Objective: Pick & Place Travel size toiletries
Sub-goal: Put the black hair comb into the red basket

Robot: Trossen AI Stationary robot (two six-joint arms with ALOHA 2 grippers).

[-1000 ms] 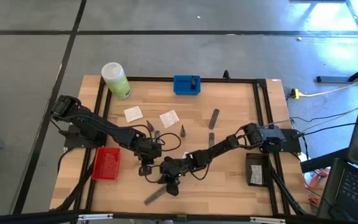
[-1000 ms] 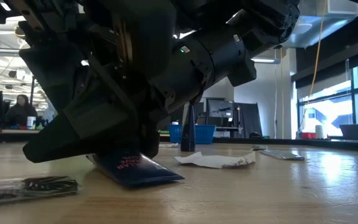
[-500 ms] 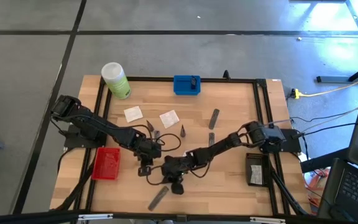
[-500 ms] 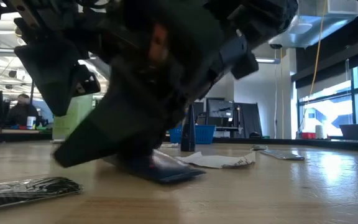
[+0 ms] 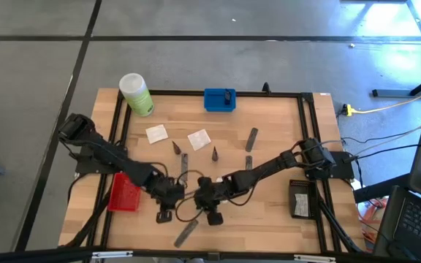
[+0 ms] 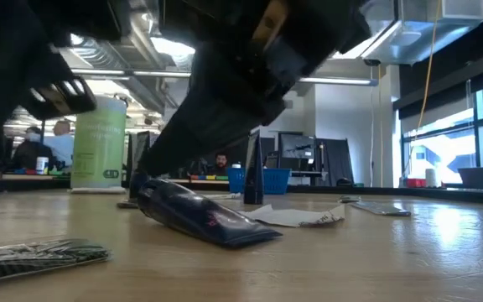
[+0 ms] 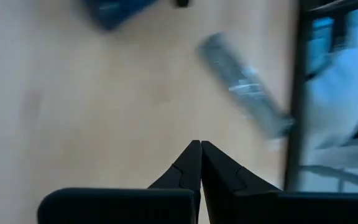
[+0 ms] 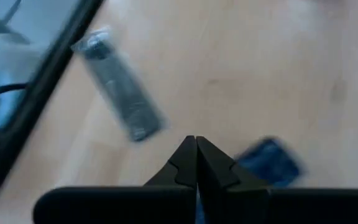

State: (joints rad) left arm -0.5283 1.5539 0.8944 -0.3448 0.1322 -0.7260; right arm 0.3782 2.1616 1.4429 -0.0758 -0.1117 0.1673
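From above I saw both arms reaching to the near middle of the desk (image 5: 269,219). The left pincer (image 5: 164,215) was at about seven o'clock from the desk centre, and the right pincer (image 5: 212,215) at about six o'clock, just beside it. The fingers of both were pressed together with nothing between them; each wrist view showed the two dark tips meeting over bare wood.

The dark navy tube (image 6: 204,216) lay flat on the desk. In the low view it was under the right arm, with one end raised a little toward the dark arm body, but I could not tell if they touched. In the right wrist view the navy tube appeared beside the closed tips, apart from them. In the left wrist view it was farther away, at the far side of the picture.

A clear packet (image 5: 186,233) lay tilted near the front edge, at about six o'clock from the two pincers and between them, not touching either one.

The other toiletries lay well apart, toward twelve o'clock from the pincers: two white sachets (image 5: 156,133), two small dark cones (image 5: 215,153) and three slim grey tubes (image 5: 251,139). The light-green bottle (image 5: 136,94) stood at the far left corner, the blue tray (image 5: 218,100) at the far edge, and the red tray (image 5: 126,191) near the left arm.
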